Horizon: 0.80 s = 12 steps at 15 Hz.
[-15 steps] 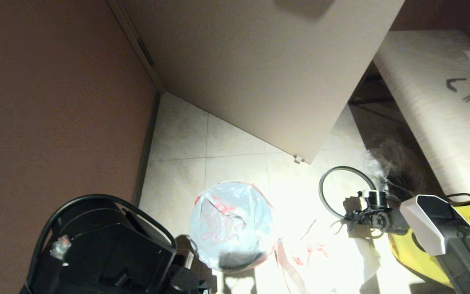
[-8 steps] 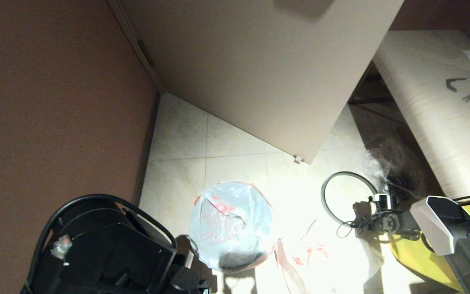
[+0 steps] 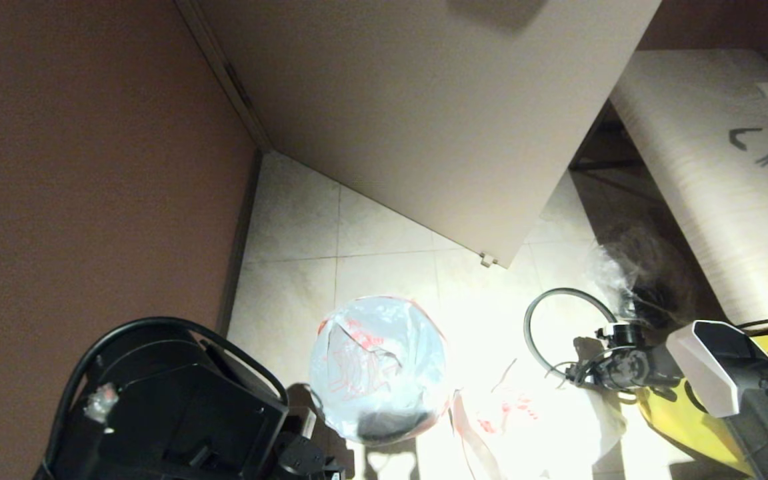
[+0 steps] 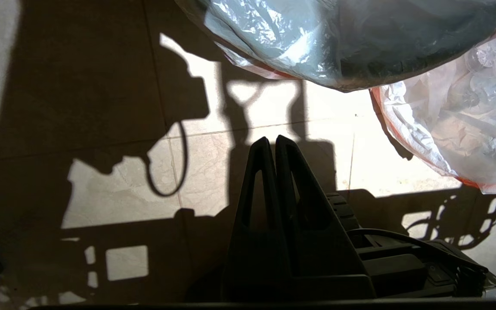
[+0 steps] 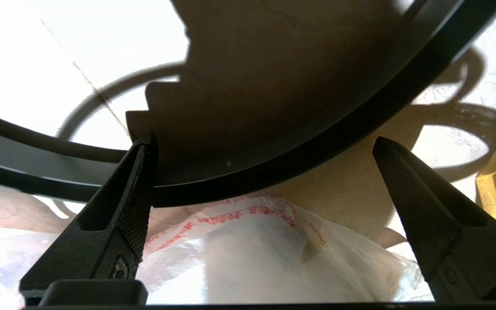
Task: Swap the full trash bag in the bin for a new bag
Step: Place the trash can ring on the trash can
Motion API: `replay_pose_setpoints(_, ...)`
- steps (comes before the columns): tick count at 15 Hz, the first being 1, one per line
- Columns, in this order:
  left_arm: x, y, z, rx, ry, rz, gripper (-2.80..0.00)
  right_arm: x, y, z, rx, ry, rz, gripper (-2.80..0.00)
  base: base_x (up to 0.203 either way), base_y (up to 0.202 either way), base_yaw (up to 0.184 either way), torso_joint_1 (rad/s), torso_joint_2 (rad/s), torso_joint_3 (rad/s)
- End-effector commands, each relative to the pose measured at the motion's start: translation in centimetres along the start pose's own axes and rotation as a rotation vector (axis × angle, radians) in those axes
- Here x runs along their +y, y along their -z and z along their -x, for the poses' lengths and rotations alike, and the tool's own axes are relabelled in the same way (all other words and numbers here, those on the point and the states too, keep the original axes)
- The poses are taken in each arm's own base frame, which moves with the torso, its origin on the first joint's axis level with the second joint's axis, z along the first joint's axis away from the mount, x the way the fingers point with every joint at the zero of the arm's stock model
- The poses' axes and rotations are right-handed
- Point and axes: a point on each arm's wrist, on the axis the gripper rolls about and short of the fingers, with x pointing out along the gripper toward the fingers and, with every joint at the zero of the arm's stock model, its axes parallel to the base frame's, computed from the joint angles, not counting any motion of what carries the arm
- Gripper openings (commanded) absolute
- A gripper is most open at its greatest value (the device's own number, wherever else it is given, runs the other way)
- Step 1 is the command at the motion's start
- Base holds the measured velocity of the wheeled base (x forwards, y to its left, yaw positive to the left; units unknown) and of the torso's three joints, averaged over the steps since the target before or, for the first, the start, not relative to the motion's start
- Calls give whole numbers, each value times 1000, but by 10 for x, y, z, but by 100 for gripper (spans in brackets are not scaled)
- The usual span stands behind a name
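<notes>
Standing low in the middle of the head view, the bin [image 3: 379,371] wears the new bag [image 3: 364,353] — thin whitish film with red print — draped over its mouth, a dark patch of the can showing at the lower edge. Just right of it on the bright tiled floor [image 3: 384,230] lies the full trash bag [image 3: 531,413], washed out by the light; from the left wrist view its pink-red trim and clear bottles show through the film [image 4: 467,125].

At the lower right of the frame the right gripper [image 3: 574,370] hangs beside the thin rim ring [image 3: 529,327], which is up off the floor right of the bin. In its own wrist view the fingers [image 5: 119,215] are spread wide, the ring's dark curve [image 5: 274,159] crossing between them and touching one finger near its tip, with white bag film below.

The left gripper [image 4: 271,142] sits at the lower left, near the bin's base — its two fingers pressed together on nothing, pointing at shadowed tiles.

A pale door [image 3: 424,113] fills the upper centre, a yellow tote [image 3: 684,420] shows at the lower right edge.
</notes>
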Motion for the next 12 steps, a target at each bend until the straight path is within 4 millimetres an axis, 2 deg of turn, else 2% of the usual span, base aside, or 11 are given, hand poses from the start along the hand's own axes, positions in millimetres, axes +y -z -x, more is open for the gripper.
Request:
replay_pose_setpoints(1,-1,-1,0,-9,3,7,-280,0,0,0,1,-1,-1,-280,0,0,0,0,0,0)
replay_pose_setpoints(9,2,-2,-3,-10,-10,13,-280,6,4,2,9,13,23,-280,0,0,0,0,0,0)
replay_pose_setpoints(12,4,-2,-3,-3,-12,8,-280,22,3,22,24,48,99,-280,0,0,0,0,0,0)
